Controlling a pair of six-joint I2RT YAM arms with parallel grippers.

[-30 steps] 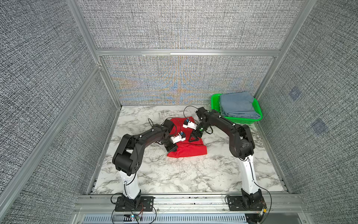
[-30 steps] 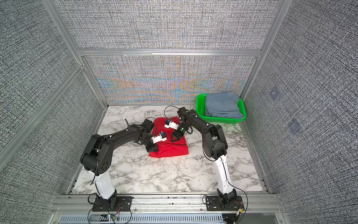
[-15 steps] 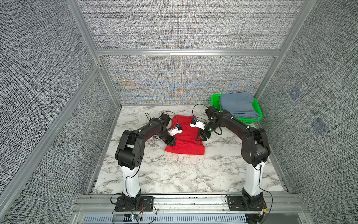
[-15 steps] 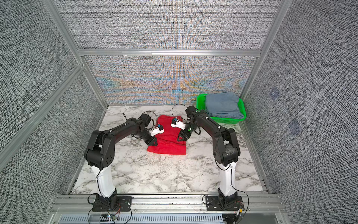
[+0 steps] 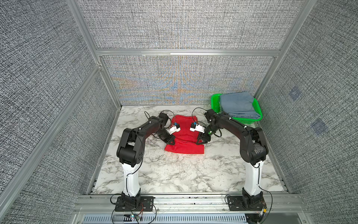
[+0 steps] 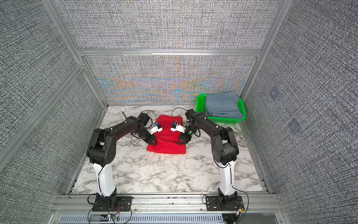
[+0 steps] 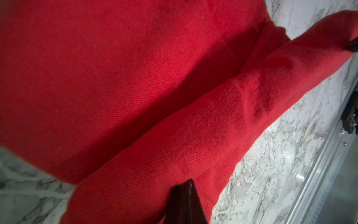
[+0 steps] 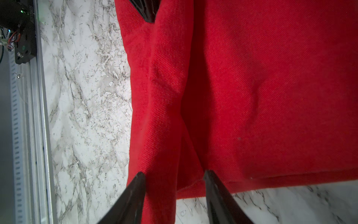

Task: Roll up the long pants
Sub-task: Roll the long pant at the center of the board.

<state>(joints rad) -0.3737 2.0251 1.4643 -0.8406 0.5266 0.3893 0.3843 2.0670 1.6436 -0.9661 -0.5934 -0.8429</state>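
The long pants lie bright red on the marble table, their near end turned into a thick roll. My left gripper is shut, and its tip lies on the left end of the roll. At the right end, my right gripper is open. One of its fingers is on the roll's outer side, the other in the crease against the flat cloth. The flat part of the pants stretches toward the back wall.
A green basket at the back right holds a folded blue-grey garment, close behind my right arm. Textured walls and aluminium frame rails enclose the table. Bare marble lies between the roll and the front rail.
Both grippers have moved a little, the left toward the back wall and the right out to the right end of the near fold. The bunched cloth now lies flatter. The right jaws have narrowed.
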